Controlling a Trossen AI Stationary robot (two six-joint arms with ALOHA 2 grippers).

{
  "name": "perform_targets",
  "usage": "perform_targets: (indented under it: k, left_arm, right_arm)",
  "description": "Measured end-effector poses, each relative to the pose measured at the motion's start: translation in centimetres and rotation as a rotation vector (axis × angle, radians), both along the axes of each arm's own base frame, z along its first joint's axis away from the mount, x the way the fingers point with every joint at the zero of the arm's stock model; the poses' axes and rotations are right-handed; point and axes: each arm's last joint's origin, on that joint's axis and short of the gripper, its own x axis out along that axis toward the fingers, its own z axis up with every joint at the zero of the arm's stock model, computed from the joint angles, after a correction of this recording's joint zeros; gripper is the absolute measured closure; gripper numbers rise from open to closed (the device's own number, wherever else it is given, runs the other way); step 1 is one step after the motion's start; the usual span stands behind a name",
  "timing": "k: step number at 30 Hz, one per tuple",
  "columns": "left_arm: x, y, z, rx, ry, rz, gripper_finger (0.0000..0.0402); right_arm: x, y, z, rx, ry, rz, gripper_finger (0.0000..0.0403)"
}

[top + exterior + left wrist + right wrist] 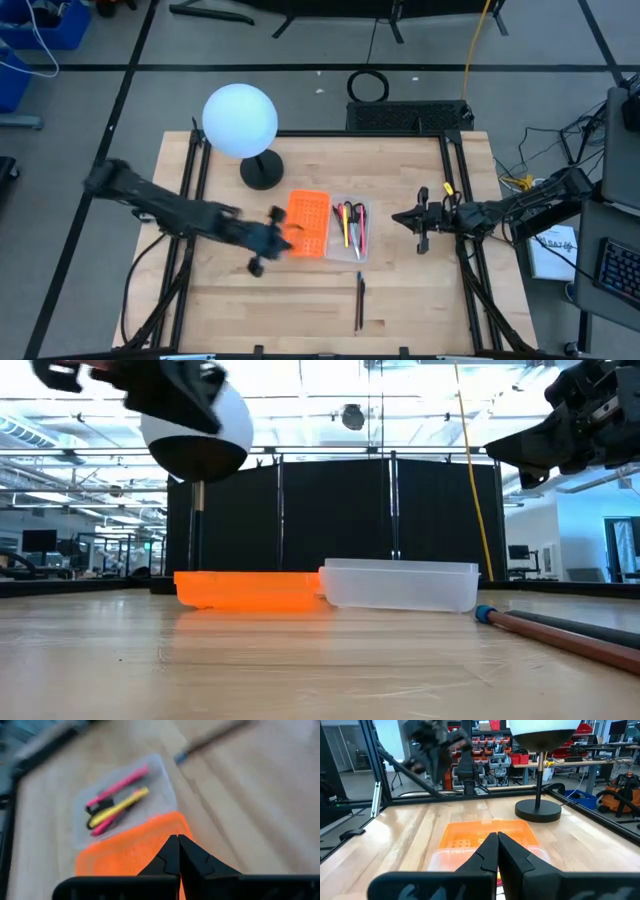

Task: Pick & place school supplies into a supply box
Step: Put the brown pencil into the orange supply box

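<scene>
**Stray pen lies nearer the left arm**

The thin black pen (360,300) lies on bare wood just in front of the clear plastic supply box (349,229), lengthwise toward the front edge. The left gripper (268,243), clenched empty beside the orange perforated tray (309,223), seems slightly nearer than the clenched right gripper (419,222).

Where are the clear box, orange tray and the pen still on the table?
clear box (352,250): high view, bare floor near its front edge.
orange tray (308,224): high view, middle of its perforated floor.
pen (360,300): high view, mid-shaft, lying on the table in front of the box.
</scene>
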Motion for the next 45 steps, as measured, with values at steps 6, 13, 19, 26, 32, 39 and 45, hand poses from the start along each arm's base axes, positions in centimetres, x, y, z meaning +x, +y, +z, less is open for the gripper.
perform_targets:
  k: [6,13,19,26,32,39,45]
  left_arm:
    - [-7.5,3.6,-2.8,-0.213,-0.285,0.162,0.0398]
    - [-11.2,6.1,-4.7,-0.323,-0.578,0.257,0.0398]
    - [-12.3,6.8,-6.9,-0.364,-0.696,0.239,0.0397]
    - [-12.8,7.0,-7.8,-0.392,-0.717,0.190,0.0393]
    - [-12.6,7.4,-6.4,-0.346,-0.818,0.253,0.0390]
    - [-12.6,7.5,-6.4,-0.389,-0.815,0.280,0.0396]
    - [-12.6,7.5,-6.5,-0.400,-0.807,0.284,0.0366]
  right_arm:
    - [0.2,0.1,-0.3,0.038,0.023,-0.001,0.0403]
    - [0.4,0.1,-0.7,0.135,0.042,-0.006,0.0403]
    - [0.4,-0.1,-0.8,0.126,0.044,-0.087,0.0403]
    - [1.4,0.7,2.1,0.074,-0.004,-0.103,0.0403]
    - [5.2,4.1,8.2,0.032,0.100,-0.115,0.0403]
    - [13.0,12.1,12.0,0.029,0.359,-0.059,0.0403]
    - [19.0,16.3,13.1,0.198,0.618,-0.120,0.0403]
